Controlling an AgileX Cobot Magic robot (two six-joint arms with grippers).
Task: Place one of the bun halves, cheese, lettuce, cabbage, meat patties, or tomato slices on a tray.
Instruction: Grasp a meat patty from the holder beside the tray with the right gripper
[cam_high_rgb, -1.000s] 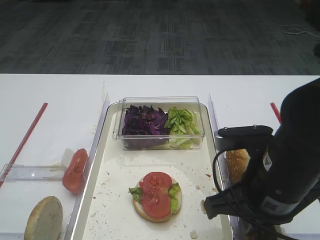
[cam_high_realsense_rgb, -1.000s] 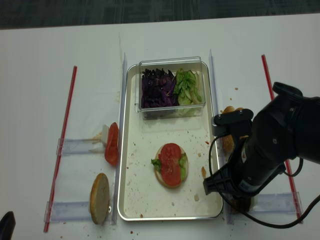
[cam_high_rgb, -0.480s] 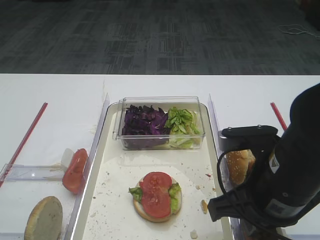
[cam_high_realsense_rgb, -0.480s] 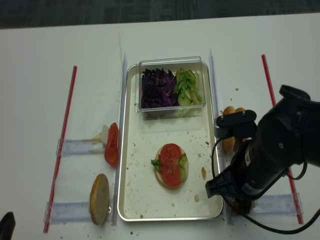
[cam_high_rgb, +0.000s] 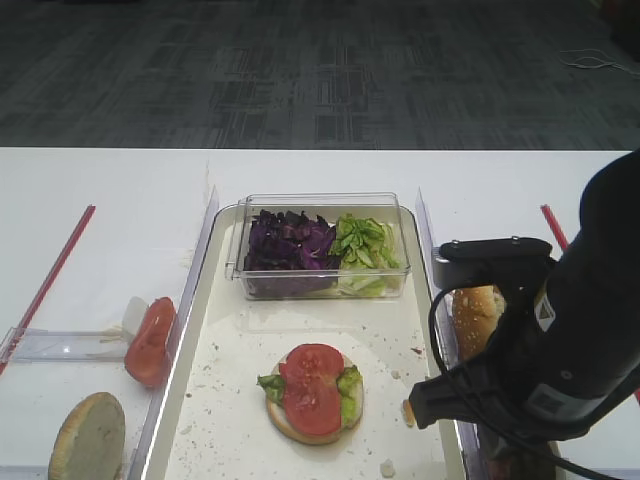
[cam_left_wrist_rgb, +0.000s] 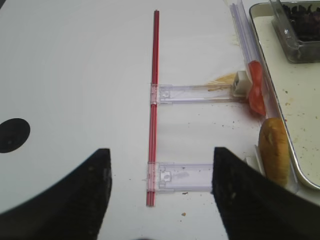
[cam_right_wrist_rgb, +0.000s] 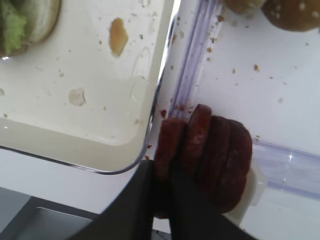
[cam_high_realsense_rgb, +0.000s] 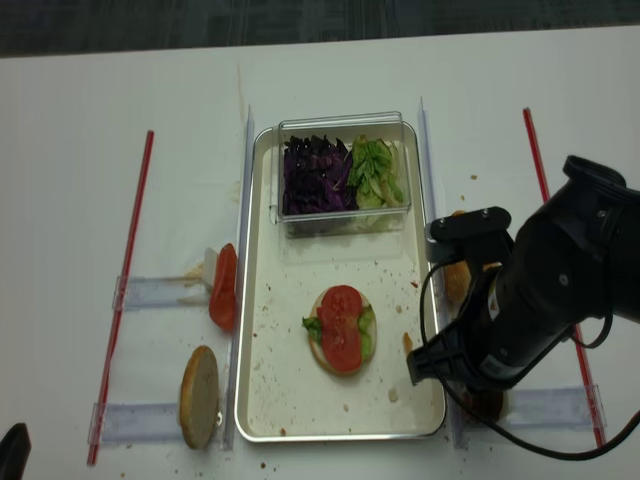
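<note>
**Inspector:** From the first high view, progress?

**Assistant:** On the large shallow off-white rectangular tray (cam_high_rgb: 205, 395) sits a golden-brown bun half (cam_high_rgb: 312, 412) with green lettuce and bright red tomato slices (cam_high_rgb: 312, 385). No patty is there yet.

**Inspector:** Right wrist view?

**Assistant:** The black right gripper (cam_right_wrist_rgb: 161, 187) is pinched closed on the outer disc of the dark reddish-brown meat patties (cam_right_wrist_rgb: 210, 160), stacked on edge just beside the tray corner.

**Inspector:** Left wrist view?

**Assistant:** The left gripper (cam_left_wrist_rgb: 160, 197) stands spread apart and empty, well clear of the tray.

**Inspector:** Second high view?

**Assistant:** The right arm bends low outside the tray's right rim.
</note>
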